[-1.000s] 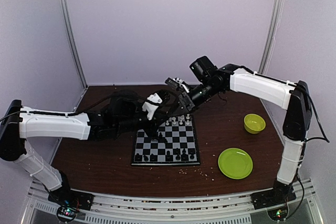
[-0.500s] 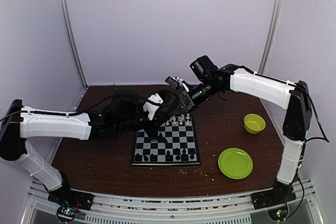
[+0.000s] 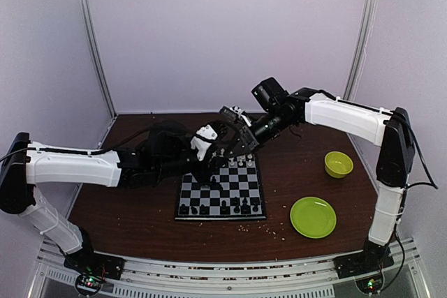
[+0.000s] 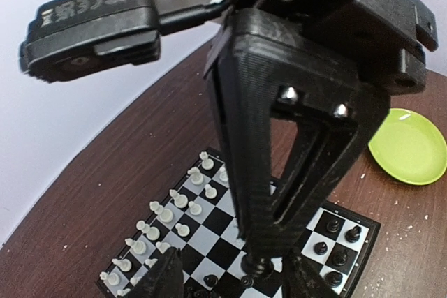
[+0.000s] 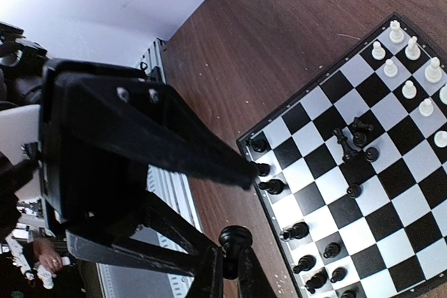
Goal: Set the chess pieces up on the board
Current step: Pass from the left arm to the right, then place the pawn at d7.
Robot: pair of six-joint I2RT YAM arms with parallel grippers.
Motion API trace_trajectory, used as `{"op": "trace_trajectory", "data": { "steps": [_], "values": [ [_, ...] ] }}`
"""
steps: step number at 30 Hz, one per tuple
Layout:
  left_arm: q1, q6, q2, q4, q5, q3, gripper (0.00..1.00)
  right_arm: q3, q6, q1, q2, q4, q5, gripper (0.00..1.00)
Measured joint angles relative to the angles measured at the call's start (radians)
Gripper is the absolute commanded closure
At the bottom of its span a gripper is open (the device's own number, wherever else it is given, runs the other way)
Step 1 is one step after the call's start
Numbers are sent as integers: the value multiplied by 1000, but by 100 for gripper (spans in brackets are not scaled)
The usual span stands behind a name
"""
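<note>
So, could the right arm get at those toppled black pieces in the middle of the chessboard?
Likely yes for reach: nothing covers the toppled black plastic chessmen and the right gripper hovers nearby. But its jaws are shut on a small black piece.

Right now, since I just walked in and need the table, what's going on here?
Two robot arms are setting up a chessboard. The right end effector is shut on a small black piece over it. The left end effector is open beside it, holding nothing. White pieces stand in two rows at the far edge; most black pieces line the near edge, some lie mid-board.
</note>
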Motion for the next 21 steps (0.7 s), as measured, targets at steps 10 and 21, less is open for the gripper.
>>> {"op": "trace_trajectory", "data": {
  "steps": [10,21],
  "values": [
    [68,127,-220,-295,-70,102,26,65,-179,3,0,-103,170,96],
    [436,11,-245,-412,-28,286,26,177,-367,124,48,-209,439,96]
  ]
}}
